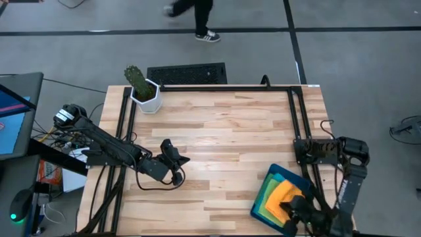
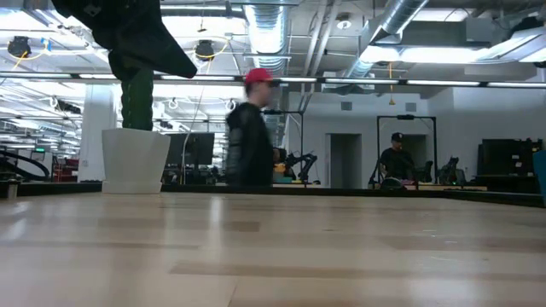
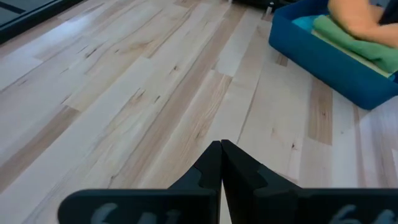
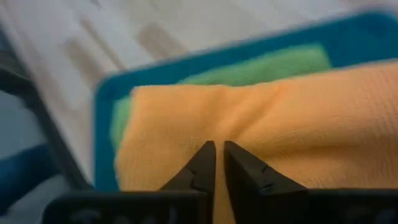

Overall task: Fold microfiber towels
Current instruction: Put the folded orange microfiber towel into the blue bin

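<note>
A dark teal tray sits at the table's near right corner with a stack of folded microfiber towels in it. An orange towel lies on top, and a green towel shows beneath it. My right gripper hangs over the orange towel, pointing steeply down, with a narrow gap between its fingertips. My left gripper is shut on nothing above the bare wood at the table's left middle, pointing toward the tray. My right gripper's fingertips stand over the middle of the orange towel's top face, where a shallow crease runs. I cannot tell whether they touch the cloth. The towel lies bunched up on the stack in the tray.
A white pot with a cactus stands at the table's far left corner. A black keyboard-like thing lies just behind the far edge. A person walks past beyond the table. Bare wood spreads across the middle.
</note>
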Available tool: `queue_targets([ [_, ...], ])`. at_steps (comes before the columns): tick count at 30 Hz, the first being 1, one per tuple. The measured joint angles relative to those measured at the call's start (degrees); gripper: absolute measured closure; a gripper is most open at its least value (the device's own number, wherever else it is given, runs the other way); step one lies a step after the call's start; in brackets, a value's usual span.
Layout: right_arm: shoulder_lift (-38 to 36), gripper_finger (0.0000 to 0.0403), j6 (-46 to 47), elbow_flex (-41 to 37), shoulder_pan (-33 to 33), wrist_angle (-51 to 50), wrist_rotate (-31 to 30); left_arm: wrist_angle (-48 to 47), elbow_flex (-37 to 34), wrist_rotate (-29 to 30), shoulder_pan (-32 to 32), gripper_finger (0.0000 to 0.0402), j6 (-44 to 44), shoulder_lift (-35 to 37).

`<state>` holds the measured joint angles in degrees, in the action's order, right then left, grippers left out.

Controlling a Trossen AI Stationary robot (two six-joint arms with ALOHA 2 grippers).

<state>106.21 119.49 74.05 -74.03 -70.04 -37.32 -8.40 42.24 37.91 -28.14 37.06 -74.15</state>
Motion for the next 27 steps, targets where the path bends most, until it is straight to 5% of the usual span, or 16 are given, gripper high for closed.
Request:
queue_targets([
  [5,-0.2,0.0339,4.5,3.2,-2.4,-8.0,-9.2,0.0,0.0,0.4,0.0,0.0401,0.0,0.0],
  [8,0.1,0.0336,4.5,3.3,-2.0,-8.3,-10.1,0.0,0.0,0.2,0.0,0.0401,0.0,0.0],
  [12,5.0,0.0336,4.0,3.4,-1.2,-5.7,-18.7,0.0,0.0,0.0,0.0,0.0401,0.1,0.0],
  [21,20.4,0.0337,4.7,3.5,-0.1,6.0,-17.6,-0.8,0.0,0.0,0.0,0.0401,0.0,0.0],
  [27,18.0,0.0337,4.5,6.8,-0.5,-3.4,-17.0,-1.7,0.0,0.0,0.0,0.0401,0.9,0.0],
])
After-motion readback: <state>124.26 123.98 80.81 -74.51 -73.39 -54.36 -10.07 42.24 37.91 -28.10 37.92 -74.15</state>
